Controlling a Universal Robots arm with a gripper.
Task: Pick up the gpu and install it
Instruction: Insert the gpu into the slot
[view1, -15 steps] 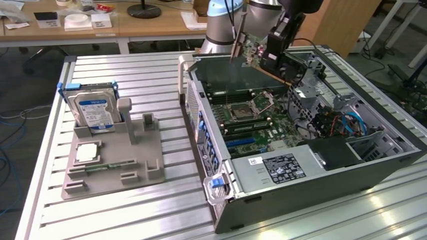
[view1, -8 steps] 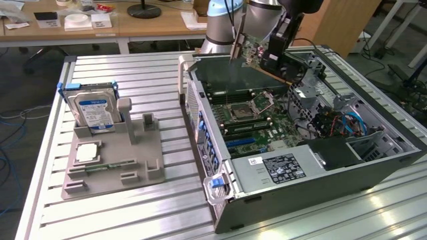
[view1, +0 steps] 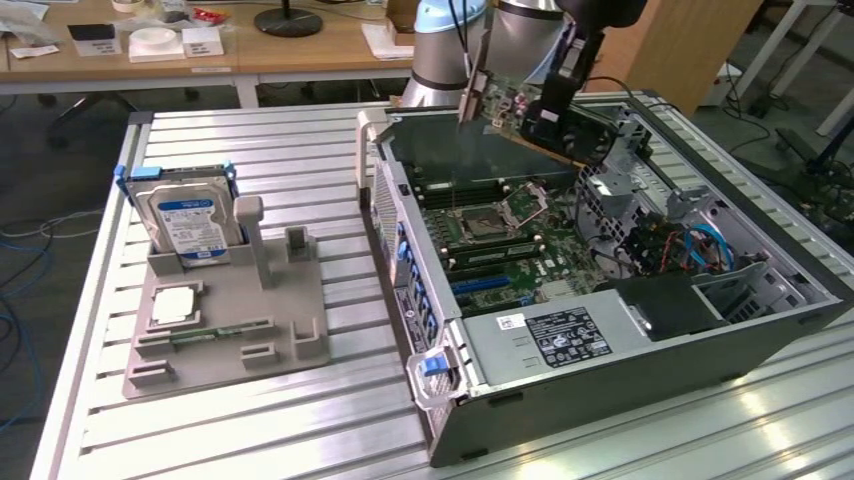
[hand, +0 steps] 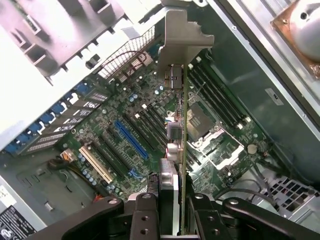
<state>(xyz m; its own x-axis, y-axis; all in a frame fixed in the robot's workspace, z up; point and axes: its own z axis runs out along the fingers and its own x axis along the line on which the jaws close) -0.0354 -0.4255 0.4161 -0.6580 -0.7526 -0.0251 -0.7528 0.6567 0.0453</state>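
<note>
Arm angled down; claw (hand: 172, 214) grasping gpu (view1: 507, 105) above open computer case (view1: 641, 380).

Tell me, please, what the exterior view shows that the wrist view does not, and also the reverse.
Exterior view alone: the hard drive standing in the gray holder on the slatted table. Wrist view alone: the two fingers of the claw clamping the card edge-on. Both views: the gpu held above the motherboard, and the CPU socket.
</note>
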